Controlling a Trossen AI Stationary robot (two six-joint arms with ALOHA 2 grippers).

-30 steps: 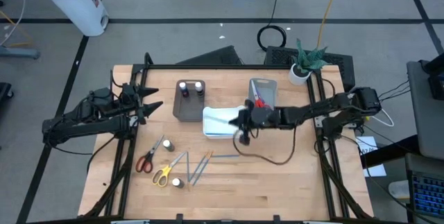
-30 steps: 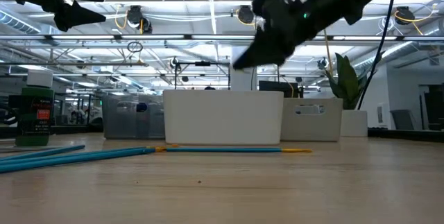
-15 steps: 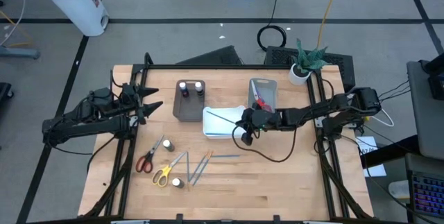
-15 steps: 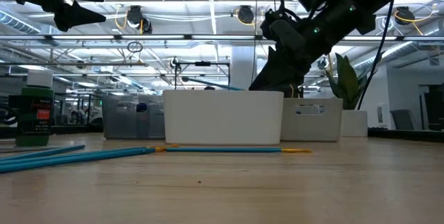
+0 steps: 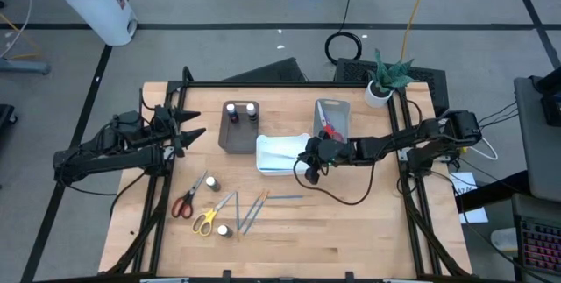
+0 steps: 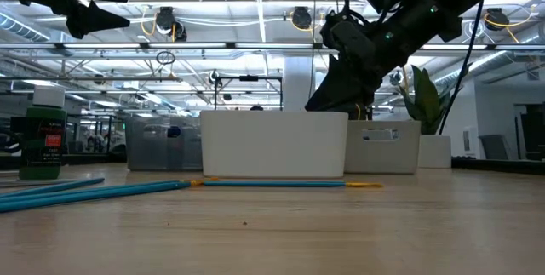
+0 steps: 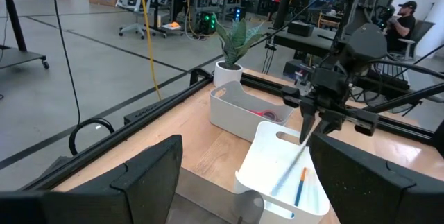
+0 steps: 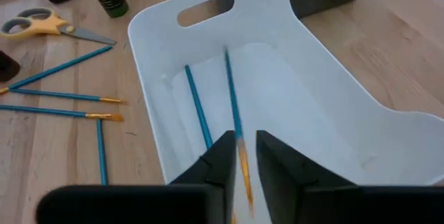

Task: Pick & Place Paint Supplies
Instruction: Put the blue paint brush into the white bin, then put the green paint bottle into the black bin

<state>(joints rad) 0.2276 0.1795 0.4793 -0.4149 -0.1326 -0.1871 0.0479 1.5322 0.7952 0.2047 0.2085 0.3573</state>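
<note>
Currently the right gripper [image 5: 308, 165] hangs over the near-right end of the white tray [image 5: 267, 162], its fingers [image 8: 220, 160] letting go of the orange end of a teal brush [image 8: 233, 113] whose shaft slopes down into the tray. A second teal brush [image 8: 198, 107] lies flat on the tray floor just beside it. From the low view the right arm descends behind the white tray's wall [image 6: 272, 145].

Behind the white tray stands the grey tray [image 5: 333, 118], holding red-handled scissors [image 5: 327, 129], and to the left the dark tray [image 5: 238, 134] holds 2 paint bottles [image 5: 241, 109] with white caps.

On the bare wood nearer the front lie red scissors [image 5: 186, 201], yellow scissors [image 5: 207, 218], 2 more bottles [image 5: 213, 183] and several loose brushes [image 5: 254, 209], all apart from the trays.

The left gripper [image 5: 191, 127] waits at the table's left edge, raised above the wood, fingers spread and holding nothing.
</note>
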